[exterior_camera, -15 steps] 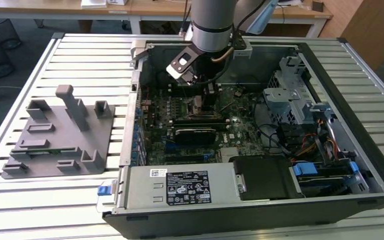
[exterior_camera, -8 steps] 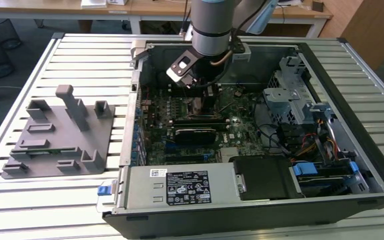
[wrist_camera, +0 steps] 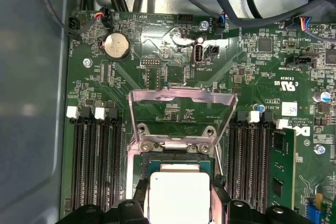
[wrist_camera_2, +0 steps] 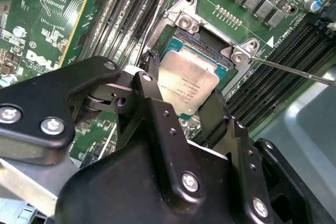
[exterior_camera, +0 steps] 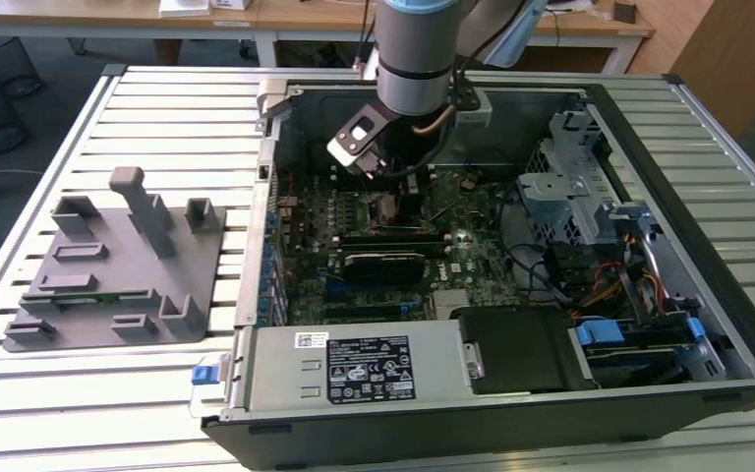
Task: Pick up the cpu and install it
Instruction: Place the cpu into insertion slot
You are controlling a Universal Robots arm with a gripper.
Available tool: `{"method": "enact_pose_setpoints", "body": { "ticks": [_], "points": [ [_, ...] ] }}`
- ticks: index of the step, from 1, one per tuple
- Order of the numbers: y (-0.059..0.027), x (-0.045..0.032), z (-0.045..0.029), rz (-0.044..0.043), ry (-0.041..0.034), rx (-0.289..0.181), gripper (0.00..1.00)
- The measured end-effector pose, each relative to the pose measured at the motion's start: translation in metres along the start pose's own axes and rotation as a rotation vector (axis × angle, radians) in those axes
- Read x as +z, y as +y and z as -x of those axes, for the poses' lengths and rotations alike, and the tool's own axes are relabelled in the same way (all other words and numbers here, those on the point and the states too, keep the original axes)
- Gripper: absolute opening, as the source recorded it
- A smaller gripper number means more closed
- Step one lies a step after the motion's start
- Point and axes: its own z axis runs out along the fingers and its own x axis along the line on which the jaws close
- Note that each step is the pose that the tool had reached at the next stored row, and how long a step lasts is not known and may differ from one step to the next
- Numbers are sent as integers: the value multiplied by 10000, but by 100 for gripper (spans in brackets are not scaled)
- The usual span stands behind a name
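The cpu point(wrist_camera_2: 186, 83) is a flat silver square with faint print, and it hangs just over the black socket point(wrist_camera_2: 207, 43) on the green motherboard. My gripper point(wrist_camera_2: 184, 90) is shut on it, one black finger point(wrist_camera_2: 153, 95) on each of two opposite edges. In the first wrist view the cpu point(wrist_camera: 178, 196) sits between the fingers point(wrist_camera: 219, 199), right over the socket point(wrist_camera: 178, 157), whose metal load plate point(wrist_camera: 181, 100) stands swung open. From the exterior view the gripper point(exterior_camera: 397, 182) is low inside the open computer case point(exterior_camera: 692, 157), above the board's upper middle.
Rows of memory slots point(wrist_camera: 94, 166) flank the socket on both sides. A thin metal lever point(wrist_camera_2: 294, 70) sticks out beside the socket frame. A grey fixture plate with posts point(exterior_camera: 115, 265) lies on the slatted table at the exterior view's left. Power supply point(exterior_camera: 351, 366) and drive cage point(exterior_camera: 574, 192) border the board.
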Motion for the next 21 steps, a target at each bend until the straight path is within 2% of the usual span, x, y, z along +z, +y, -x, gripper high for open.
{"method": "enact_pose_setpoints", "body": {
  "ticks": [9,21],
  "points": [
    [-1,60,-9,0,0,17,54],
    [-5,102,-37,-4,-5,52,54]
  ]
}}
